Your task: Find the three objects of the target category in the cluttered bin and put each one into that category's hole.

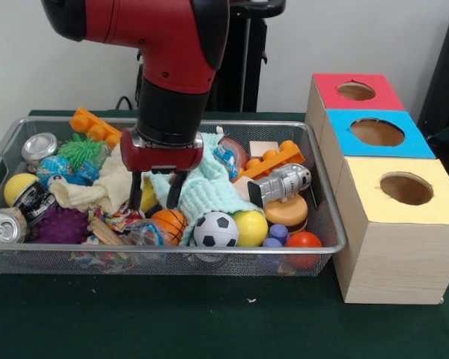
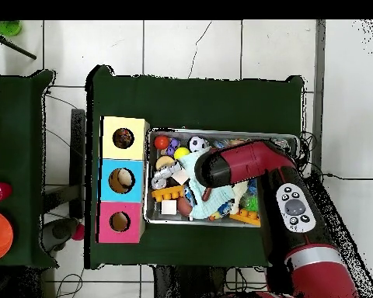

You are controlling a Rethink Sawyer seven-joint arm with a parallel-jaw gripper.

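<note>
A wire bin (image 1: 323, 196) holds a heap of toys. My gripper (image 1: 156, 196) hangs open at the bin's middle, with its fingertips (image 1: 135, 196) down among the clutter between a cream cloth (image 1: 97, 191) and a mint cloth (image 1: 202, 196). A yellow object (image 1: 147, 197) shows partly between the fingers. Along the front lie a small basketball (image 1: 170, 221), a soccer ball (image 1: 215, 229), a yellow ball (image 1: 251, 227) and a red ball (image 1: 304, 241). In the overhead view the arm (image 2: 236, 167) covers the gripper.
Three wooden boxes with round holes stand beside the bin: red (image 1: 357, 91), blue (image 1: 377, 132), yellow (image 1: 406, 188). Also in the bin are orange bricks (image 1: 273, 161), a silver robot toy (image 1: 280, 183), cans (image 1: 39, 146), a green spiky ball (image 1: 81, 152) and a purple one (image 1: 61, 224).
</note>
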